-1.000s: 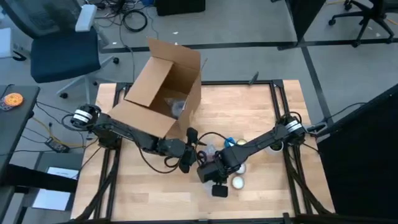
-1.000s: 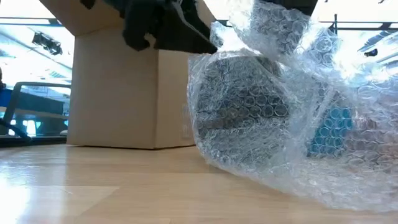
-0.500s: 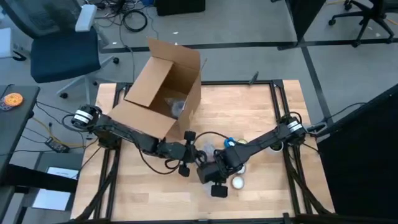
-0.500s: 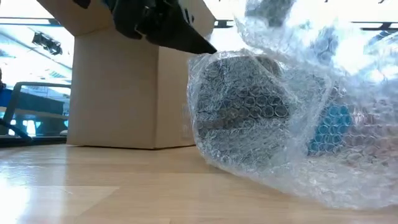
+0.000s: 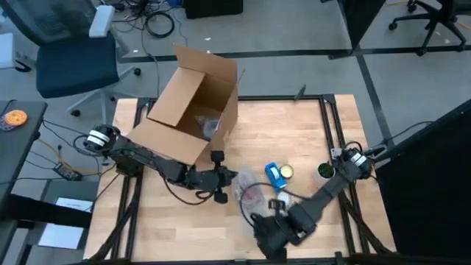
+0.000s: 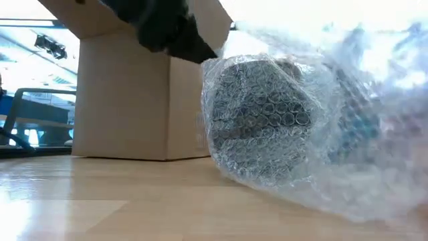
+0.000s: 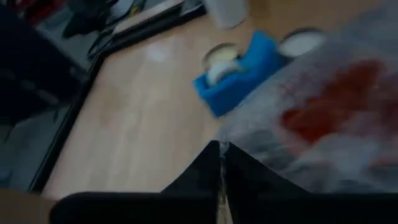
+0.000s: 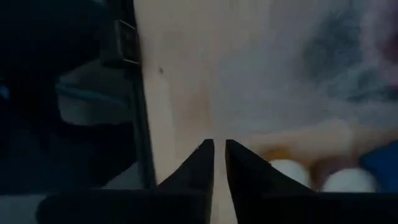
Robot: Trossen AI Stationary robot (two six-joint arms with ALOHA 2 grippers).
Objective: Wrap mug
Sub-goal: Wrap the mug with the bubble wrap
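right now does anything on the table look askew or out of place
The cardboard box sits tilted, overhanging the table's far left corner. The bubble wrap lies loose and crumpled over the mug, not snug. Nothing looks spilled or broken.

You are looking at a lab or workshop floor, not a home. The wooden table (image 5: pixel 309 140) sits in a black metal frame, bolted-on arms at both sides. Around it lies grey carpet strewn with loose cables (image 5: pixel 158 22), a blue office chair (image 5: pixel 73 59) and another rolling chair base (image 5: pixel 427 22) beyond. A dark partition panel (image 5: pixel 434 184) stands to one side, and papers (image 5: pixel 62 235) lie on the floor.
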